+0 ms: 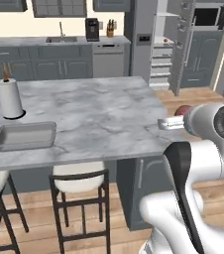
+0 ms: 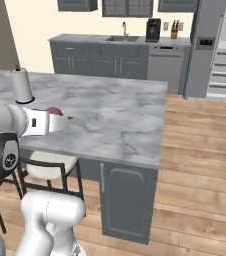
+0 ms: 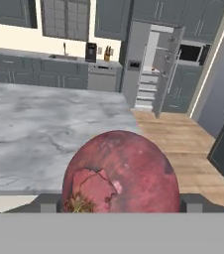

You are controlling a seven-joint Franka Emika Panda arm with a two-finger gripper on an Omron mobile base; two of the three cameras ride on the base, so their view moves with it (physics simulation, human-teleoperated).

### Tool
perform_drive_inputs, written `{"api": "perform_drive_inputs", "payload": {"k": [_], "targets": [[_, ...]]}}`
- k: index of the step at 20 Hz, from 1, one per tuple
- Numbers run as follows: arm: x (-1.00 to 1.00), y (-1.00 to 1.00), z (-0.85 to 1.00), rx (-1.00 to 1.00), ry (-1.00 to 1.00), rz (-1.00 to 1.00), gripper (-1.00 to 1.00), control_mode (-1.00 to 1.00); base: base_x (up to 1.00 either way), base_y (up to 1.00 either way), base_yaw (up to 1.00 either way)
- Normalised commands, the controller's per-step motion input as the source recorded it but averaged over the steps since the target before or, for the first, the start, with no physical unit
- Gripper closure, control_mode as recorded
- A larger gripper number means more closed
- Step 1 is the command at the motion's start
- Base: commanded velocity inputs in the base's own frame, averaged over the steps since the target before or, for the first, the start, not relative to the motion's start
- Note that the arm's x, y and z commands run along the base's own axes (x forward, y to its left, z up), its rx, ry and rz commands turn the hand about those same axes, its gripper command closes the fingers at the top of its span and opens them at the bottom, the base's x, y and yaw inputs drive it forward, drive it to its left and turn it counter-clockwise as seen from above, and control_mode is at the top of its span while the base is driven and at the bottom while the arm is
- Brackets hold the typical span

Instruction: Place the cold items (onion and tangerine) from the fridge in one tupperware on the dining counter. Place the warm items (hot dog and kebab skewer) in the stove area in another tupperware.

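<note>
the gripper (image 3: pixel 119 206) holds the red onion (image 3: pixel 120 173) between wide-set jaws, above the counter's (image 1: pixel 99 119) near right edge. the tupperware (image 1: pixel 25 136) lies well apart at the counter's near left edge, long axis along that edge.

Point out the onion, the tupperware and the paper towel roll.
onion (image 3: pixel 120 171): hand view, middle of its red skin.
tupperware (image 1: pixel 25 136): left base view, its bare floor.
paper towel roll (image 1: pixel 10 97): left base view, its white side.
</note>
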Motion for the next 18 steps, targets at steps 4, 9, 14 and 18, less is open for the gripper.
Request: {"api": "perform_drive_inputs", "payload": {"k": [4,9,14,18], "targets": [[0.00,0.00,0.00,0.00,0.00,0.00,1.00,1.00,0.22,1.00,-0.06],[0.00,0.00,0.00,0.00,0.00,0.00,1.00,1.00,0.43,1.00,-0.04],[0.00,0.00,0.00,0.00,0.00,0.00,1.00,1.00,0.57,1.00,-0.02],[0.00,0.00,0.00,0.00,0.00,0.00,1.00,1.00,0.48,0.97,0.00]]}}
